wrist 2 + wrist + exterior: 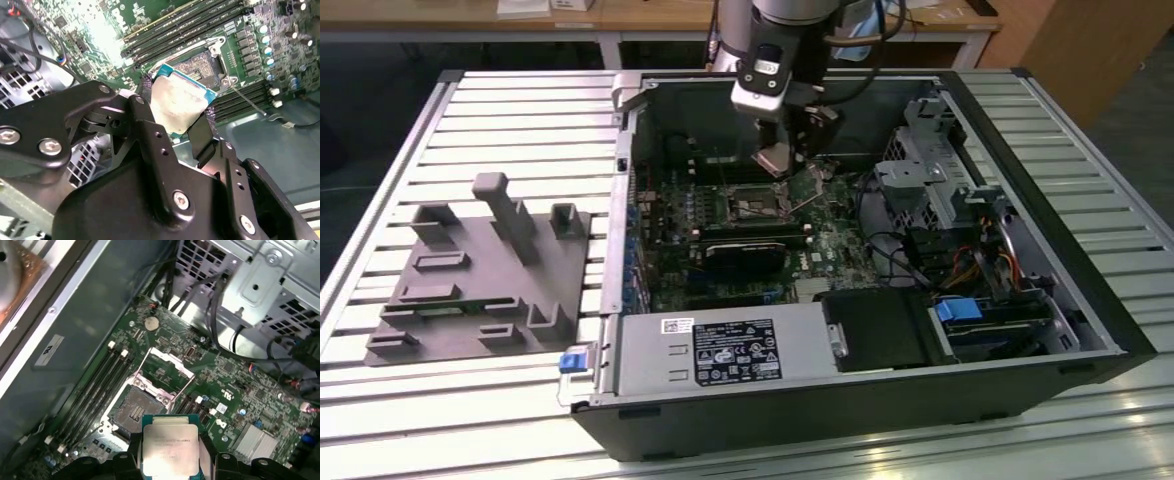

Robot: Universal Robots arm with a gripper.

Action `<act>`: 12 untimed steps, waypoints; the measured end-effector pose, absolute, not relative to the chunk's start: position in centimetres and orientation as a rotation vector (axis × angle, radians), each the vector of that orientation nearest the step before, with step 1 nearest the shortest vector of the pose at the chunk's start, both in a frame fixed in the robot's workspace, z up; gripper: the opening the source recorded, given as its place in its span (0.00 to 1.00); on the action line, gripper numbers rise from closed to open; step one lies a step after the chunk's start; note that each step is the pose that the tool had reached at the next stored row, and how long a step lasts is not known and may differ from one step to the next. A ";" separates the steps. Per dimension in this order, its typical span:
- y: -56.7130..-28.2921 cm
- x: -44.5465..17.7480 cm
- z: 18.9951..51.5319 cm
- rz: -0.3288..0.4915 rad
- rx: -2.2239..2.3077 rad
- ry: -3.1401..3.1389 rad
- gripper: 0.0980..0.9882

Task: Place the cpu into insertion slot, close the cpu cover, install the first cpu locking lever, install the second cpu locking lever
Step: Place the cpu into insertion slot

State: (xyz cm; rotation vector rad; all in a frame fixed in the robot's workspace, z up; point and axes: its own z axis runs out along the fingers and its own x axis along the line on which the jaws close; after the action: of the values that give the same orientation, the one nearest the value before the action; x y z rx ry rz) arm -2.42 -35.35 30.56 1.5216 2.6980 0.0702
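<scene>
My gripper (782, 160) hangs inside the open computer case, shut on the cpu (170, 446), a flat square chip with a dull silver top and a teal edge. In both wrist views the black fingers (207, 452) clamp two opposite sides of the cpu (179, 106). The chip is held in the air a little above and beside the insertion slot (134, 411), whose dark centre is bare. The cpu cover (165, 371), a silvery frame with a window, stands swung open at the slot's right side in the exterior view. A thin metal locking lever (247, 100) sticks out beside the insertion slot (199, 66).
The green motherboard (720, 250) carries long black memory slots (95, 390) beside the socket. A metal drive cage (927, 160), cables (907, 255) and a power supply (720, 350) crowd the case. A grey fixture (480, 270) sits on the slatted table (520, 110) at the exterior view's left.
</scene>
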 end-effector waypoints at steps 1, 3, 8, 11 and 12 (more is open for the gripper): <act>-35.3 -2.4 30.6 0.069 1.541 2.687 0.50; -35.3 -2.4 30.6 0.067 1.578 2.664 0.50; -35.3 -2.4 30.5 0.063 1.674 2.602 0.50; -35.3 -2.4 30.5 0.060 1.738 2.558 0.50; -35.3 -2.4 30.5 0.060 1.760 2.543 0.50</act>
State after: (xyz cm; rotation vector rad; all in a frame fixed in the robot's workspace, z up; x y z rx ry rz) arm -2.42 -35.35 30.49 1.7599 2.5427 0.0596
